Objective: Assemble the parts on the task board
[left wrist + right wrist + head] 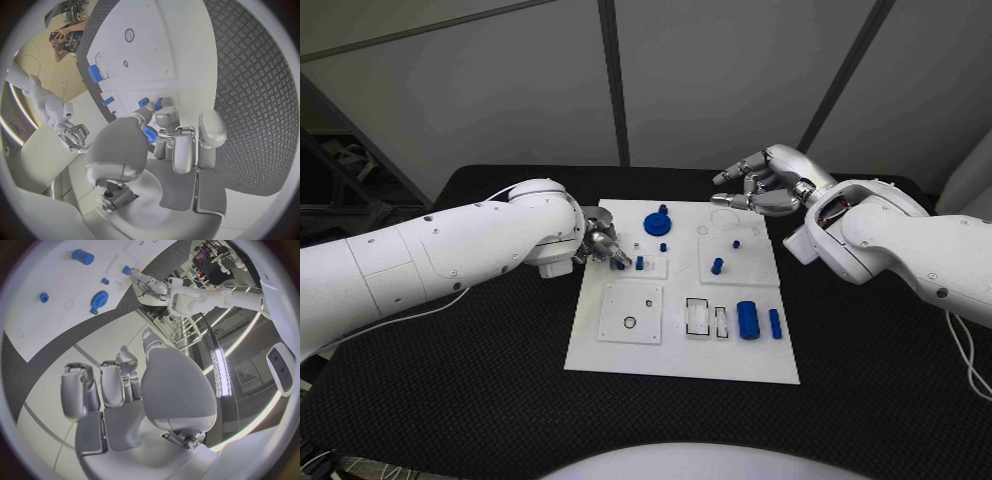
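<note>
Blue part (150, 135) sat pinched in our left hand (600, 245) at task board (682, 360) near edge; blue gear (658, 220) just beyond. Our right hand (764, 185) hovered past far corner, fingers curled, holding nothing.

Task board (678, 340) smooth matt white plastic; parts (749, 320) glossy blue plastic; table (473, 380) rough textured black mat.

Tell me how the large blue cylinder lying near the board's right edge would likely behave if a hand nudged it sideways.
The large blue cylinder lies on its side on the flat task board, so it would probably roll rather than slide. It looks like a rigid, smooth piece, likely stiff and somewhat slippery. The smaller blue pin lies beside it and might get knocked.
</note>
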`<action>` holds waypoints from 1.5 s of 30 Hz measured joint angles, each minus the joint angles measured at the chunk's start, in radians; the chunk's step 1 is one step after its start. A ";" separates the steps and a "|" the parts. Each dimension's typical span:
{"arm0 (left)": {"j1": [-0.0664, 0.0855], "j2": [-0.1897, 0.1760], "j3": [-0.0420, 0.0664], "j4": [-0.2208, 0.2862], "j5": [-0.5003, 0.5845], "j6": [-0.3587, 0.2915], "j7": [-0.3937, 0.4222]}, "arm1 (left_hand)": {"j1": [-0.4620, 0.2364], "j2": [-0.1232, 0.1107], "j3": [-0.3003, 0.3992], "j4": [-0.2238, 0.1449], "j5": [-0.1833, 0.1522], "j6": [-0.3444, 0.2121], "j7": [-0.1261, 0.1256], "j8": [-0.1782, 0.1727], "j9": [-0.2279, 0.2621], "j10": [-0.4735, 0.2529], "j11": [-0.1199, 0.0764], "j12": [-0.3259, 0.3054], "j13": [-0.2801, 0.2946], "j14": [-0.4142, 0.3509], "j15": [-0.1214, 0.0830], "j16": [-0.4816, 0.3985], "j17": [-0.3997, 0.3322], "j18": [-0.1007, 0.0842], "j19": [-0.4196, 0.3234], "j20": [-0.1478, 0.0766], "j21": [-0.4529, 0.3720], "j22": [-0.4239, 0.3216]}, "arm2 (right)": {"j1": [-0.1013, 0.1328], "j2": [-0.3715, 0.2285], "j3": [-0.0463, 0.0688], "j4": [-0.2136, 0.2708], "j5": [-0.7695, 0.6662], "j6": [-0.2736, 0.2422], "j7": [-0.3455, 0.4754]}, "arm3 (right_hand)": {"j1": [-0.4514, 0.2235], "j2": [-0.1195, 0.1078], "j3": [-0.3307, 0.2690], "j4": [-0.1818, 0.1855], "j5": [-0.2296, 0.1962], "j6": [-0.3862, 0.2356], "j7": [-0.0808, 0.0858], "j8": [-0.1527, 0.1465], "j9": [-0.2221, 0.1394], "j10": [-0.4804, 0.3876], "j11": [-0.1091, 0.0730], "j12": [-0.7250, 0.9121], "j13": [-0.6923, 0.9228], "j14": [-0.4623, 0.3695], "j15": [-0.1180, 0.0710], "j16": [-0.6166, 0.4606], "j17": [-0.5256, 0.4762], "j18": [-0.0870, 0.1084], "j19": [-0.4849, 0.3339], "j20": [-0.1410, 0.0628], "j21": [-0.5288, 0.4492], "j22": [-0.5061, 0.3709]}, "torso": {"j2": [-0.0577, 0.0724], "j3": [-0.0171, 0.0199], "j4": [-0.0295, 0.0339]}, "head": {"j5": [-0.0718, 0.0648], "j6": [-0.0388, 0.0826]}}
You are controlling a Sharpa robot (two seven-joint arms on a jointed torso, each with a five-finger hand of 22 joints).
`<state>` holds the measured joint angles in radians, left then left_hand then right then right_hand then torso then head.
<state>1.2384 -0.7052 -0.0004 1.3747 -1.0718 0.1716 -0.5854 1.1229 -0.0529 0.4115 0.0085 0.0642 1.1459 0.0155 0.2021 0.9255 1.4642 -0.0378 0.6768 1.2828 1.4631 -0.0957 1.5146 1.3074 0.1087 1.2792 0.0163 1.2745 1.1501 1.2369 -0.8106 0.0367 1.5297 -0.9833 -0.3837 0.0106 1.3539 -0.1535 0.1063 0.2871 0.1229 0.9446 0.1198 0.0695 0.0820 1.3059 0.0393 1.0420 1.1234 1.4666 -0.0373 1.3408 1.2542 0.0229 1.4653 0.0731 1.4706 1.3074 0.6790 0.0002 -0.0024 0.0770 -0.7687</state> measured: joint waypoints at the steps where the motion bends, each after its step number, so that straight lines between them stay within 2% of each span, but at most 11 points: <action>1: 0.000 0.001 0.000 -0.002 0.000 0.001 -0.001 | -0.001 -0.001 -0.002 0.004 0.000 0.001 -0.001 0.000 0.000 0.000 0.000 0.000 0.000 0.000 0.000 0.000 0.000 0.000 0.000 0.000 0.000 0.000 | 0.000 -0.001 0.000 0.000 0.000 0.000 0.000 | 0.000 0.000 0.000 0.000 0.000 0.000 0.000 0.000 0.000 0.000 0.000 0.000 0.000 0.000 0.000 0.000 0.000 0.000 0.000 0.000 0.000 0.000 | 0.000 0.0000 0.0000 | 0.000 0.000; 9: 0.000 0.007 -0.001 -0.012 0.000 0.004 -0.002 | -0.005 -0.006 -0.013 0.032 0.000 0.002 -0.001 0.000 0.000 0.000 0.000 0.000 0.001 0.002 -0.003 0.004 0.000 0.000 0.004 -0.004 0.000 0.004 | 0.000 -0.001 0.000 0.000 0.000 0.000 -0.001 | 0.000 0.000 0.000 0.000 0.000 0.000 0.000 0.000 0.000 0.000 0.000 0.000 0.000 0.000 0.000 0.000 0.000 0.000 0.000 0.000 0.000 0.000 | 0.000 -0.0003 0.0000 | -0.001 -0.001; 26: -0.001 0.012 -0.002 -0.023 0.000 0.005 -0.004 | -0.034 -0.035 -0.054 0.134 -0.008 0.014 0.000 0.001 0.000 0.002 -0.005 0.011 0.006 0.002 -0.007 0.004 0.000 0.000 0.007 -0.007 0.000 0.012 | 0.000 -0.005 0.000 0.003 -0.001 0.001 -0.003 | 0.000 0.000 0.000 0.000 0.000 0.000 0.000 0.000 0.000 0.000 0.000 0.000 0.000 0.000 0.000 -0.005 -0.001 0.000 0.000 0.000 0.000 0.000 | -0.001 -0.0003 0.0006 | -0.004 0.001; 30: -0.002 0.009 -0.002 -0.021 0.000 0.004 -0.005 | -0.044 -0.060 -0.073 0.171 -0.012 0.017 -0.003 0.001 0.000 0.001 -0.005 0.011 0.008 0.002 -0.007 0.004 0.000 0.000 0.007 -0.007 0.004 0.015 | 0.000 -0.006 0.000 0.003 -0.001 0.001 -0.003 | 0.000 0.000 0.000 0.000 0.000 0.000 0.000 0.000 -0.001 0.000 0.000 0.000 0.000 0.000 0.000 -0.005 -0.001 0.000 0.000 0.000 0.000 0.000 | -0.001 -0.0005 0.0006 | -0.005 0.002; 35: -0.003 0.002 -0.003 -0.017 0.000 0.000 -0.005 | -0.018 -0.086 -0.098 0.227 -0.012 0.021 -0.004 0.001 0.002 0.001 -0.005 0.016 0.011 0.002 -0.007 0.007 0.000 0.000 0.010 -0.010 0.004 0.017 | 0.000 -0.007 0.000 0.003 -0.001 0.001 -0.004 | 0.000 0.000 0.000 0.000 0.000 0.000 0.000 0.000 -0.001 0.000 0.000 0.000 -0.001 0.000 0.000 -0.005 -0.003 0.000 0.000 0.000 -0.003 0.000 | -0.001 -0.0009 0.0007 | -0.005 0.003; 39: -0.004 -0.002 -0.003 -0.014 0.000 -0.004 -0.005 | -0.013 -0.097 -0.114 0.263 -0.012 0.025 -0.003 0.001 0.003 0.001 -0.005 0.016 0.011 0.002 -0.007 0.007 0.000 0.000 0.011 -0.011 0.004 0.019 | 0.000 -0.007 0.000 0.003 -0.001 0.002 -0.005 | 0.000 0.000 0.000 0.000 0.000 0.000 0.000 0.000 -0.001 0.000 0.000 0.000 -0.003 0.000 0.000 -0.009 -0.006 0.000 0.000 0.000 -0.004 0.000 | -0.001 -0.0009 0.0008 | -0.006 0.004; 45: -0.005 -0.005 -0.003 -0.011 0.000 -0.012 -0.007 | -0.011 -0.101 -0.123 0.272 -0.012 0.025 -0.003 0.001 0.004 0.001 -0.005 0.016 0.012 0.002 -0.007 0.007 0.000 0.000 0.011 -0.011 0.004 0.021 | 0.000 -0.006 0.000 0.002 -0.002 0.005 -0.007 | 0.000 0.000 0.000 0.000 0.000 0.000 0.000 0.000 -0.002 0.000 0.000 0.000 -0.007 0.000 0.000 -0.014 -0.011 0.000 0.000 0.000 -0.010 0.000 | -0.001 -0.0011 0.0008 | -0.006 0.005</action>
<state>1.2338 -0.7106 -0.0032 1.3642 -1.0722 0.1599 -0.5921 1.1121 -0.1541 0.2885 0.2800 0.0524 1.1704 0.0123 0.2031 0.9297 1.4656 -0.0428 0.6926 1.2953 1.4654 -0.1023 1.5220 1.3074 0.1087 1.2898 0.0055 1.2784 1.1706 1.2370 -0.8168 0.0367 1.5318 -0.9856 -0.3783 0.0036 1.3537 -0.1533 0.1063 0.2871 0.1228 0.9446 0.1198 0.0695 0.0803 1.3059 0.0393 1.0419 1.1162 1.4666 -0.0373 1.3267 1.2432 0.0229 1.4654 0.0731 1.4606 1.3073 0.6782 -0.0009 -0.0016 0.0711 -0.7641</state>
